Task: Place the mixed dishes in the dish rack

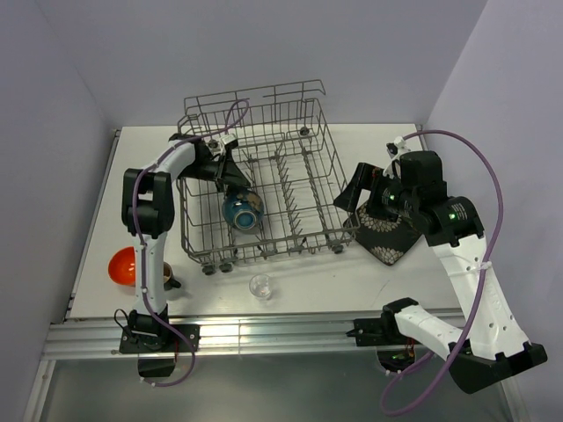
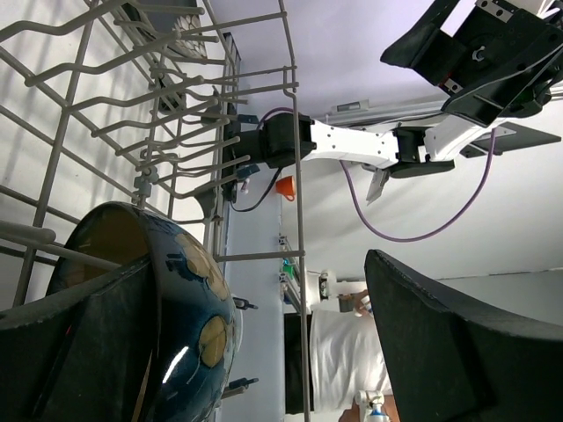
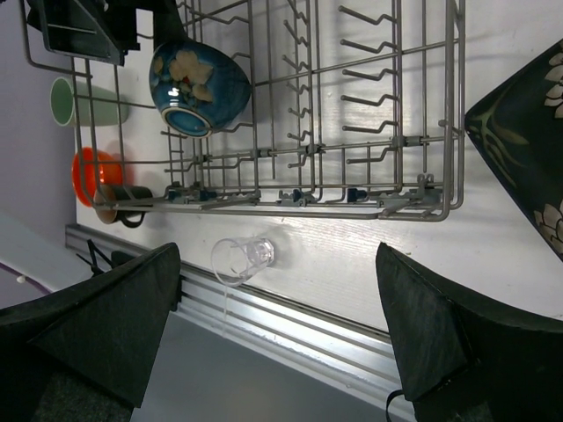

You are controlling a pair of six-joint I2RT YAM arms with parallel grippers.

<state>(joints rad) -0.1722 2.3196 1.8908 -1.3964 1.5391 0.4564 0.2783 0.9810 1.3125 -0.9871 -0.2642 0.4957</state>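
Blue round bowl (image 1: 242, 211): shiny, flowers painted on, laid on side inside dish rack (image 1: 281, 249) near left wall. Rack made of thin grey wire. Left gripper (image 1: 231, 174) held just above bowl, jaws wide apart, nothing gripped. Right gripper (image 1: 355, 199) spread wide, nothing held, beside black square plate (image 1: 391, 237) on white table (image 1: 308, 281).

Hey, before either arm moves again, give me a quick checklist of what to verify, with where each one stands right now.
1. Left gripper jaws open: ok.
2. Its fingers clear of the blue bowl: cannot tell, they closely straddle it.
3. Blue bowl inside the dish rack: ok, tipped among the tines.
4. Right gripper open: ok, beside the black square plate.
5. Rack space beside the bowl free for the plate: ok.
6. All dishes loaded: not ok; plate and clear glass sit on the table.
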